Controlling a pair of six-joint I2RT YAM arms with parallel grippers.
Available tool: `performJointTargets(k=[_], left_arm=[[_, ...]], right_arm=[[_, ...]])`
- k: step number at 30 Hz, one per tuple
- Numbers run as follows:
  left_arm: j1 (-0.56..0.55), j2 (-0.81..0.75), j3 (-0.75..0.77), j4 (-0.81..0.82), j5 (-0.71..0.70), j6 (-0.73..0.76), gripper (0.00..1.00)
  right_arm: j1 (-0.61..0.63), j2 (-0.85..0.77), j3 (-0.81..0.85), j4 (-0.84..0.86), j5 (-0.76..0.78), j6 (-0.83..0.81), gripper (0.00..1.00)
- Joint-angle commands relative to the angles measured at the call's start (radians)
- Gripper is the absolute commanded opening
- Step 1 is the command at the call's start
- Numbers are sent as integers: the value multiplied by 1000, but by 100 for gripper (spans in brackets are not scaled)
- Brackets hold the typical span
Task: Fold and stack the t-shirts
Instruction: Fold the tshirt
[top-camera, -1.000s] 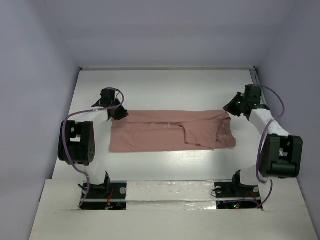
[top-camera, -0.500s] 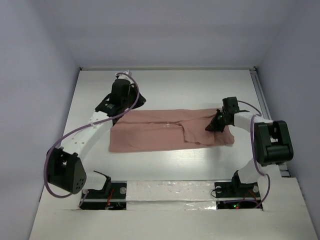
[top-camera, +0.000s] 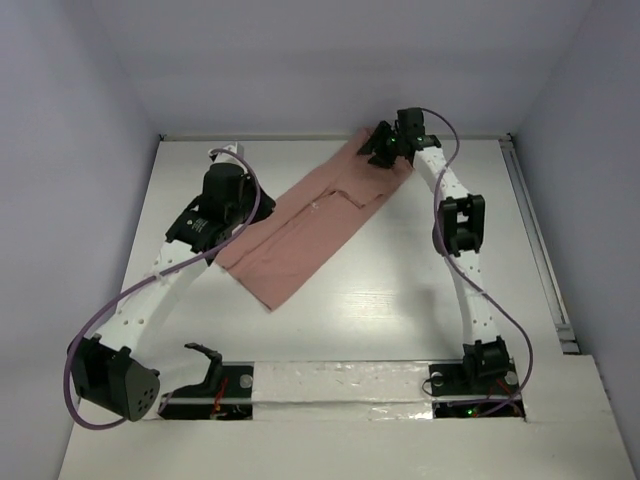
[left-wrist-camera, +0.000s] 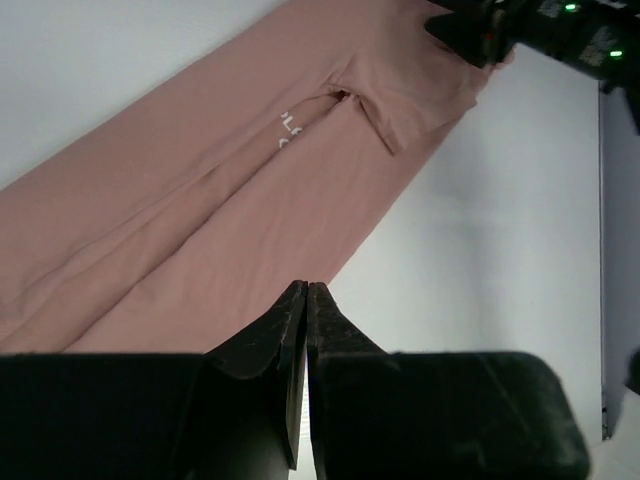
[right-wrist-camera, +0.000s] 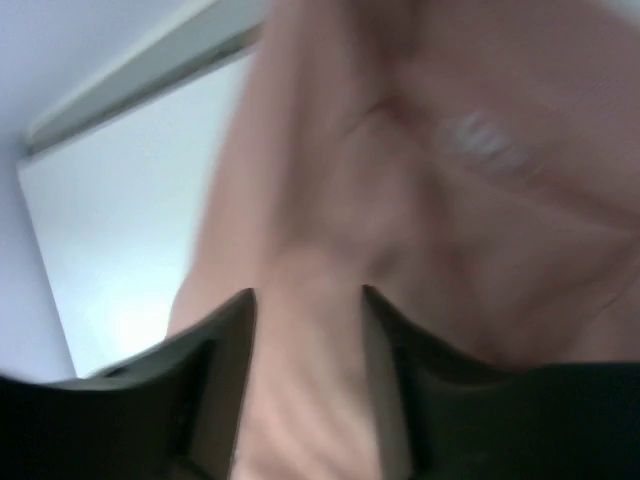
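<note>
Right wrist view is smeared all over: the t-shirt (right-wrist-camera: 420, 200) fills it, and its folds and pale print (right-wrist-camera: 485, 135) are unreadable. The right gripper (right-wrist-camera: 305, 295) has its fingers apart, but I can't tell if they touch cloth. In the left wrist view the shirt runs off the left edge and under the left gripper (left-wrist-camera: 305, 288) body. From above, the left fingertips hide beneath the wrist housing, and the print is too small to read.

robot lab cell, white table (top-camera: 400, 300), plain lavender walls (top-camera: 350, 60)
</note>
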Motion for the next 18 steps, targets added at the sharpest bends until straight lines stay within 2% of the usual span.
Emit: performJointTargets(k=[1,2,3,4,5,6,8,9,11,12,14,15,17,18], left_arm=[[-1,-13,54,-43,-38,22,1],[-1,-7,63,-38,-36,25,2],[-1,-5,78,-34,-35,25,5],[-1,-2,83,-26,-33,27,6],[-1,3,91,-25,-30,31,8],[-1,6,104,-26,-32,34,10],[-1,16,121,-35,-33,42,11],[8,22,144,-43,-36,54,11],[8,29,167,-52,-44,65,11],[8,32,187,-52,-42,76,10],[18,42,206,-69,-39,77,8],[18,47,216,-74,-32,77,5],[28,46,215,-77,-16,68,0],[28,42,204,-74,-6,60,0]], right_arm=[[55,-322,-109,10,-25,-79,63],[75,-599,-552,128,9,-85,74],[76,-709,-720,264,12,-62,86],[76,-800,-851,293,8,-45,87],[106,-953,-1088,325,-1,-24,86],[132,-1023,-1207,409,-1,13,55],[207,-1126,-1403,451,18,39,1],[302,-1179,-1530,454,64,54,0],[390,-1222,-1643,485,125,108,0],[458,-1252,-1751,547,143,184,10],[511,-1258,-1812,597,213,248,37],[531,-1247,-1825,603,233,269,58],[585,-1177,-1813,606,258,306,66],[602,-1148,-1799,615,259,326,67]])
